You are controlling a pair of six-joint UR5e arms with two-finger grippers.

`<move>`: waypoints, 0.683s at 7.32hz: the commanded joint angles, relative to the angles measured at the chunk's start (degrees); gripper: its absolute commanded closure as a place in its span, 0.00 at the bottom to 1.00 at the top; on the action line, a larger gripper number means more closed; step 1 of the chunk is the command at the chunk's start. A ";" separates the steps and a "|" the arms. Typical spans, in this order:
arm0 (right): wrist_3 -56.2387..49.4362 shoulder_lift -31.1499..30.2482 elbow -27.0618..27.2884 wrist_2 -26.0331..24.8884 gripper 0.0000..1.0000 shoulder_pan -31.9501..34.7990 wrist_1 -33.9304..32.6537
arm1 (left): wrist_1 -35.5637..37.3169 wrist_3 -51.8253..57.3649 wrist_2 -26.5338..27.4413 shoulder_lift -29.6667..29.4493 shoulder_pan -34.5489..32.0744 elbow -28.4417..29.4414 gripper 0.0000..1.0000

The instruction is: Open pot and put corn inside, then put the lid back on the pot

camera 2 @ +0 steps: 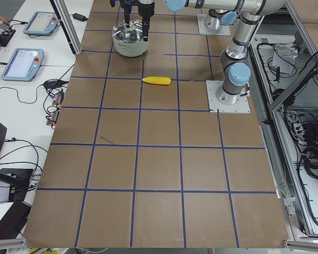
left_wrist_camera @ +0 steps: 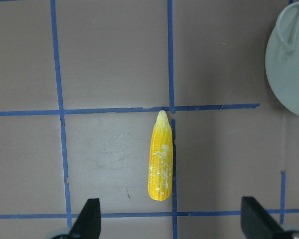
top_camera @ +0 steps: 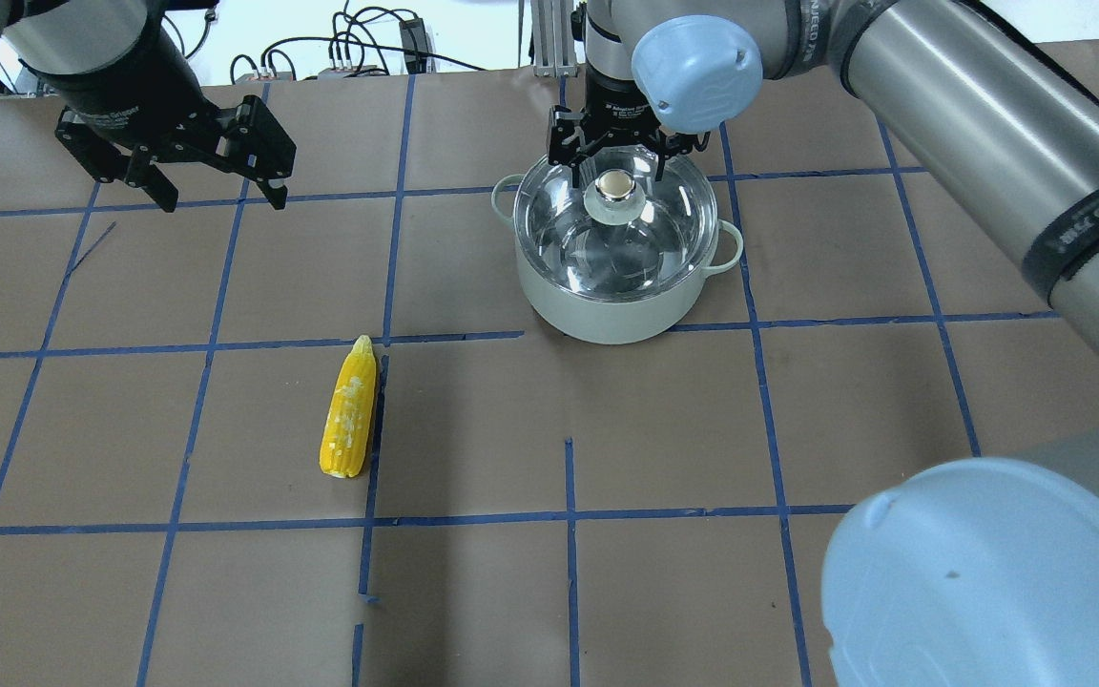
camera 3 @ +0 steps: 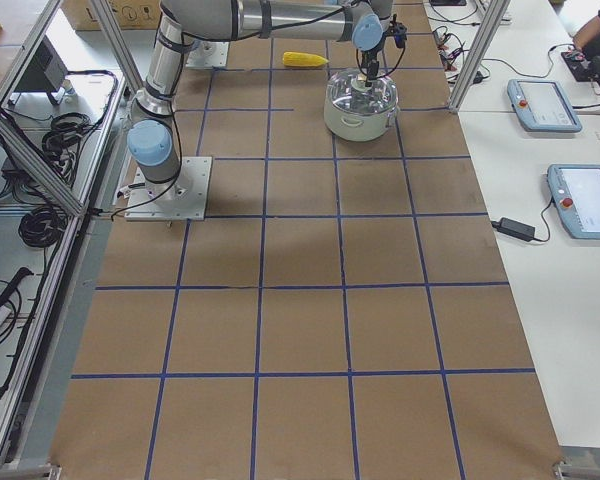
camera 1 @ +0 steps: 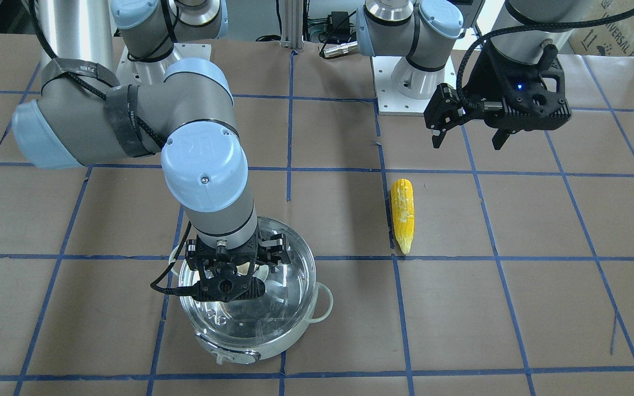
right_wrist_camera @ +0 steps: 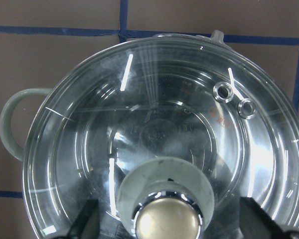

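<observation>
Hovering over the pot (top_camera: 607,315), my right gripper (top_camera: 614,153) has its jaws spread wide, and the knob (right_wrist_camera: 167,214) of the lid (top_camera: 569,229) sits between them, a little toward the left finger and touching neither. This is the relation that matters now. The knob is directly under my right wrist, so I judge that closing on it and lifting straight up is all that the move needs. How much I must descend first, I cannot tell.

The lid is seated flat on the pot's rim. Through the glass I see only the shiny steel bottom, so nothing is inside yet.

The corn (top_camera: 349,410) lies alone on the table (top_camera: 798,429), well apart from the pot, on my left side. My left gripper (top_camera: 222,191) is the nearer one. It hangs released above the table, farther from my base than the corn. The cob's long axis runs away from my base, tip on the far side. In the left wrist view it crosses the line between the two fingers, which suits a grasp across its width.
</observation>
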 commanded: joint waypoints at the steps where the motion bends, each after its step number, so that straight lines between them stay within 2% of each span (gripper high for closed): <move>1: -0.01 0.57 0.22 0.04 0.05 0.00 0.00 | -0.09 0.00 0.04 0.00 0.00 0.00 0.00; 3: -0.01 1.28 -0.04 0.04 0.18 0.00 0.00 | -0.09 0.09 0.04 -0.17 0.00 0.00 0.00; 4: -0.01 1.28 -0.30 -0.14 0.33 0.00 0.00 | 0.00 0.09 -0.05 -0.17 0.00 0.00 0.00; 5: -0.01 1.19 -0.39 -0.23 0.41 0.00 0.08 | 0.00 0.09 -0.05 -0.17 0.00 0.00 0.00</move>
